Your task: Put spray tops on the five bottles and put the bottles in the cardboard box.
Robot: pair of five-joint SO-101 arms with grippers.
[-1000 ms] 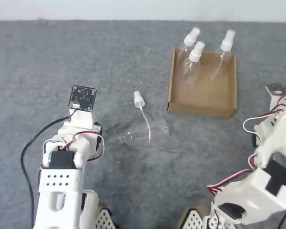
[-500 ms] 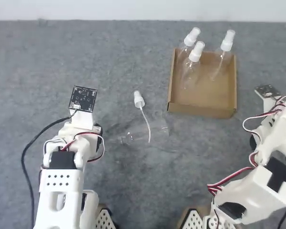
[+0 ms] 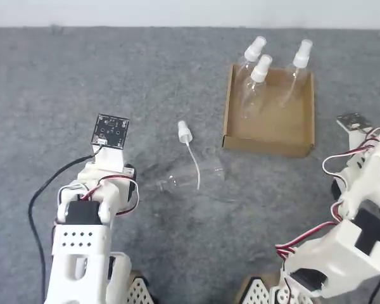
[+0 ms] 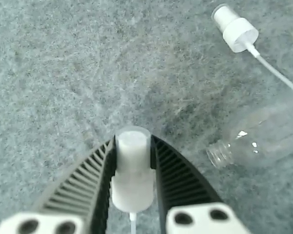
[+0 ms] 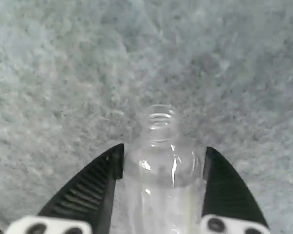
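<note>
My left gripper (image 4: pixel 133 144) is shut on a white spray top (image 4: pixel 133 170), held just above the grey mat. Beyond it lie a second loose spray top (image 4: pixel 234 30) with its thin tube and an uncapped clear bottle (image 4: pixel 256 143) on its side. From above, that spray top (image 3: pixel 185 132) and bottle (image 3: pixel 185 178) lie between the arms, right of the left arm (image 3: pixel 101 190). My right gripper (image 5: pixel 161 152) is part open around another uncapped clear bottle (image 5: pixel 160 146), neck pointing away. The cardboard box (image 3: pixel 269 144) holds three capped bottles (image 3: pixel 261 68).
The right arm (image 3: pixel 361 190) stands just right of the box's near corner. The mat's far edge meets a pale wall at the back. Grey mat lies open on the left and in front of the lying bottle.
The right arm's wrist has shifted a little to the left, toward the box. The left arm, the loose spray top and the lying bottle have stayed put.
</note>
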